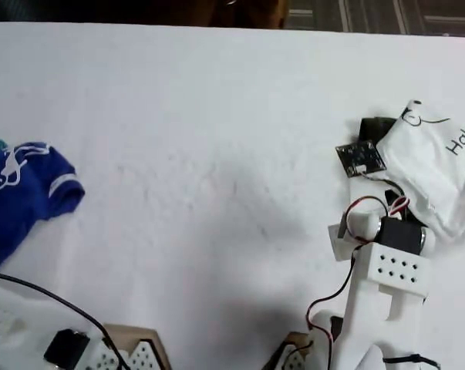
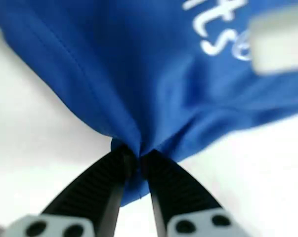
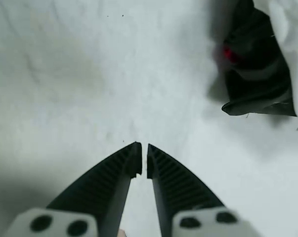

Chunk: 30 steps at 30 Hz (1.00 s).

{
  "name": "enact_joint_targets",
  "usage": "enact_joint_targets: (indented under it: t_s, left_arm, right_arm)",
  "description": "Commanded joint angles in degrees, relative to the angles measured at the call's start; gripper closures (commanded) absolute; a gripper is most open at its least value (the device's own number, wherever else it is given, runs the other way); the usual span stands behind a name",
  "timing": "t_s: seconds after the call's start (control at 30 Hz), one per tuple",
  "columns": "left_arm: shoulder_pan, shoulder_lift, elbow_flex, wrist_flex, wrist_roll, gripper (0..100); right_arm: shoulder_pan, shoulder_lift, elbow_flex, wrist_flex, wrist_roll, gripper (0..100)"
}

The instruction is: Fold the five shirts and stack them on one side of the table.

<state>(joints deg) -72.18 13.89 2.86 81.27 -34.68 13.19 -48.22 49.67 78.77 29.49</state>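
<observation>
Left wrist view: my left fingers [image 2: 106,180] pinch the blue shirt [image 2: 129,69] bunched at their tips, my right fingers [image 3: 114,177] closed empty; I judge folding is starting, and next I must spread it flat on the worktop [image 3: 64,74].

I work over a white table [image 1: 217,116], its surface faintly creased near the middle. Past its far edge I see a brown wooden piece [image 1: 240,11] and, toward the far right corner, dark floor [image 1: 371,15] crossed by pale lines.
</observation>
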Motion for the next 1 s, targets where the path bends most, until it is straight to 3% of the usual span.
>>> enact_joint_targets:
  t_s: [0.0,0.27,0.47,0.63,0.87,0.97]
  left_arm:
    - [4.7,-9.8,-2.9,6.1,1.0,97]
    - [20.2,-32.2,-2.8,18.0,7.3,97]
    - [38.4,-52.7,-2.7,21.0,15.0,97]
    - [58.0,-67.8,-2.7,21.1,20.1,97]
    - [80.7,-71.6,-3.0,21.0,34.5,97]
    - [83.6,-71.2,-2.7,19.6,33.1,97]
  right_arm:
    - [0.0,-1.0,-0.2,-0.8,0.1,97.4]
    - [0.0,-1.0,0.5,-0.9,0.1,97.4]
    - [0.0,-1.0,1.0,-0.9,0.2,97.4]
    - [0.0,-1.0,1.0,-0.9,0.2,97.4]
    - [0.0,-1.0,1.0,-0.9,0.2,97.4]
    - [0.0,-1.0,1.0,-0.9,0.2,97.4]
